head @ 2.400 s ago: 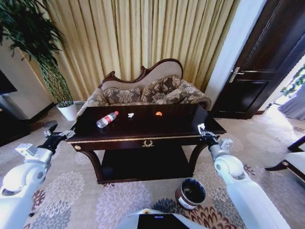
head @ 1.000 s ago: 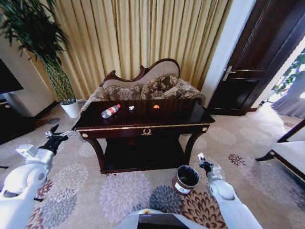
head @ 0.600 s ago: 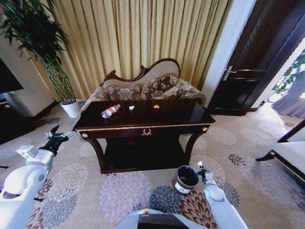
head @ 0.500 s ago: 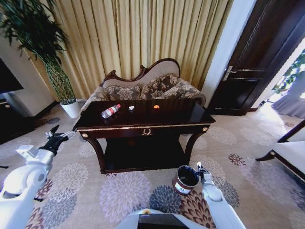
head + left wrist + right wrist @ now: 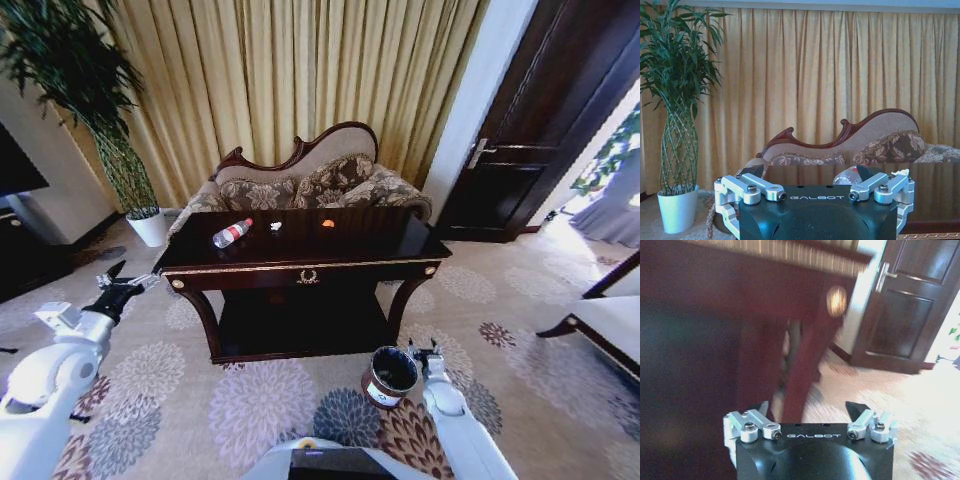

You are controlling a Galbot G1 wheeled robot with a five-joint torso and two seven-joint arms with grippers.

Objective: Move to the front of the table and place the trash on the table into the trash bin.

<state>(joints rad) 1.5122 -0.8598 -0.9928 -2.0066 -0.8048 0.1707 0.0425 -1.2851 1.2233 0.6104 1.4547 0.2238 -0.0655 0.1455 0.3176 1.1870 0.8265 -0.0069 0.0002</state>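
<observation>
We face the table (image 5: 300, 262) — bottle (image 5: 231, 233) on top.
Right gripper (image 5: 424, 353), fingers spread, beside the trash bin (image 5: 388, 376); left gripper (image 5: 122, 288) also spread.

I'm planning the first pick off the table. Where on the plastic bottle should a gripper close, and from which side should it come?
Probably across the bottle's middle, at the label, coming from above. It lies on its side on the table, slanted with the cap toward the sofa, so the jaws should close across its width. The open left gripper hangs nearest, off the table's left end.
</observation>
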